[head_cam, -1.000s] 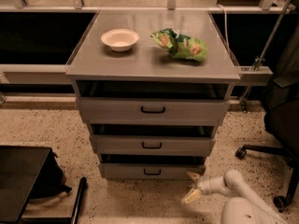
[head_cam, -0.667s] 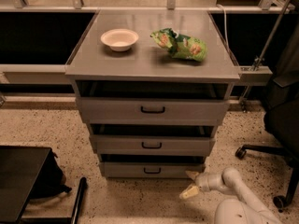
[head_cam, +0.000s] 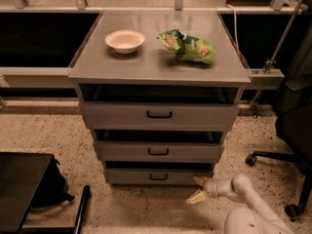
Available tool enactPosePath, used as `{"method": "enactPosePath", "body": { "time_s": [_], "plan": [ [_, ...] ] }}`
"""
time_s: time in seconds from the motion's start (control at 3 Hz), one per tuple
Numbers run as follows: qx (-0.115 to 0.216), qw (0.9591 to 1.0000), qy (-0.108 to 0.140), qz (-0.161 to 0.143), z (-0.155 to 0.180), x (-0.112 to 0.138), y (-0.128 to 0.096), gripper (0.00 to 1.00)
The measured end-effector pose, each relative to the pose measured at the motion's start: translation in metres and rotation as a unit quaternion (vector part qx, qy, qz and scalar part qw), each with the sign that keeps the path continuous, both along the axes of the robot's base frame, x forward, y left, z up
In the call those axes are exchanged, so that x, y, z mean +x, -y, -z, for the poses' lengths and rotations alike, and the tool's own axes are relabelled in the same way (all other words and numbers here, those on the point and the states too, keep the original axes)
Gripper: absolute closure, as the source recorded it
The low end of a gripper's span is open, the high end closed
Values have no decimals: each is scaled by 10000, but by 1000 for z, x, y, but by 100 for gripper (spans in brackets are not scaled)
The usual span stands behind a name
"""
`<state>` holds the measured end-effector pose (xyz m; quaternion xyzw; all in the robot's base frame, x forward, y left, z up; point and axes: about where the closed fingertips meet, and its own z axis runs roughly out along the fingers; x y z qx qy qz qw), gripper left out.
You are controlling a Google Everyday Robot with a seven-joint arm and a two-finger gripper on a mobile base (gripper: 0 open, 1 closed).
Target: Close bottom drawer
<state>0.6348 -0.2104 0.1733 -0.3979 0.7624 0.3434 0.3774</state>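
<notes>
The grey metal cabinet [head_cam: 158, 65] stands in the middle of the camera view with three drawers. The bottom drawer [head_cam: 158, 176] is the lowest and narrowest, with a small dark handle [head_cam: 158, 177] in its centre. Its front stands slightly out, with a dark gap above it. My gripper [head_cam: 199, 189] is low at the drawer's right front corner, close to the floor. Its pale fingers are spread, one by the drawer's corner and one lower to the left. It holds nothing. My white arm [head_cam: 243, 204] comes in from the lower right.
A white bowl [head_cam: 125, 41] and a green chip bag [head_cam: 187, 46] lie on the cabinet top. The top drawer [head_cam: 159, 114] and middle drawer [head_cam: 158, 151] are above. An office chair [head_cam: 292, 130] stands at right. A black object [head_cam: 24, 191] sits on the floor at left.
My gripper has moved a little left, closer to the bottom drawer's right corner. The bottom drawer has been pushed in a little.
</notes>
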Motion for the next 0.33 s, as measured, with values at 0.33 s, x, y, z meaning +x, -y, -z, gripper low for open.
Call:
{"method": "enactPosePath", "body": {
  "time_s": [0.33],
  "plan": [
    [0, 10000, 0, 0, 0, -2, -1, 0]
  ]
}}
